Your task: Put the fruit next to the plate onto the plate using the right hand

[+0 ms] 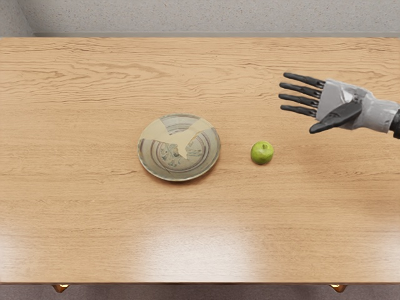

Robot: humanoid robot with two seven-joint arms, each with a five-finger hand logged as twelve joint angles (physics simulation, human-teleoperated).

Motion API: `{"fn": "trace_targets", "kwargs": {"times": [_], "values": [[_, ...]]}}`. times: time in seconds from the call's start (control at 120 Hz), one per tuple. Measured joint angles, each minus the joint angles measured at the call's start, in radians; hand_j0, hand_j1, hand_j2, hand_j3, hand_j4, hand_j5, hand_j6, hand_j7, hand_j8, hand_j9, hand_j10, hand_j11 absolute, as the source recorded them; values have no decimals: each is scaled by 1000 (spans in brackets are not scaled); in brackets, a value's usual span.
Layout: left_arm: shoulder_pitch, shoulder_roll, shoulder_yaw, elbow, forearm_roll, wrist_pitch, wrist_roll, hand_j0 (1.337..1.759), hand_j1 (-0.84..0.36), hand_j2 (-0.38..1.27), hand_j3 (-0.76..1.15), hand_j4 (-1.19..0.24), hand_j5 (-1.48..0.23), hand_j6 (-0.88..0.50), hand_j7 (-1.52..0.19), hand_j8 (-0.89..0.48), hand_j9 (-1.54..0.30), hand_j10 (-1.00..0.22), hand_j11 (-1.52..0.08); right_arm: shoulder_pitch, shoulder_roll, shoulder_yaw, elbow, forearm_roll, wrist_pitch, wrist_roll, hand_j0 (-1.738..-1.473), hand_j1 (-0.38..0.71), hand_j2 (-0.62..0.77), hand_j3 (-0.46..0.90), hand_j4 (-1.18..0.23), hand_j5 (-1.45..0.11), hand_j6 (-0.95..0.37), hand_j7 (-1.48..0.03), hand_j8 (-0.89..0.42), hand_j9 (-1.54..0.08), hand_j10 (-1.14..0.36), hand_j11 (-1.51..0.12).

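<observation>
A small green apple (262,152) lies on the wooden table, just right of a round grey-and-tan patterned plate (179,147). The plate holds nothing. My right hand (302,104) comes in from the right edge, up and to the right of the apple and well apart from it. Its dark fingers (300,95) are stretched out straight toward the left, thumb (330,120) below, holding nothing. The left arm does not show.
The wooden table (94,225) fills the view, with its far edge against a grey wall (200,15) and its near edge at the bottom.
</observation>
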Motion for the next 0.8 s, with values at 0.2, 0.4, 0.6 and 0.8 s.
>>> {"fn": "trace_targets", "kwargs": {"times": [0.2,0.4,0.6,0.8], "values": [[0,0,0,0,0,0,0,1658,73,47,0,-230,-299,-231,-299,-230,-299,-230,-299,4,-19,5,-5,-14,0,-42,-1658,-308,-5,0,-32,-45,-31,-45,-32,-45,-33,-45],[0,0,0,0,0,0,0,1658,73,47,0,-230,-299,-231,-299,-230,-299,-230,-299,4,-40,6,-21,-19,0,-59,-1658,-308,-5,0,-32,-45,-31,-45,-32,-45,-33,-45],[0,0,0,0,0,0,0,1658,73,47,0,-230,-299,-231,-299,-230,-299,-230,-299,11,-48,51,7,-158,0,-59,-1658,-308,-5,0,-33,-45,-32,-46,-33,-45,-33,-45],[0,0,0,0,0,0,0,1658,73,47,0,-230,-299,-231,-299,-230,-299,-230,-299,19,-74,187,215,-594,0,-88,-1658,-307,-6,0,-35,-47,-35,-47,-35,-47,-36,-47]]}}
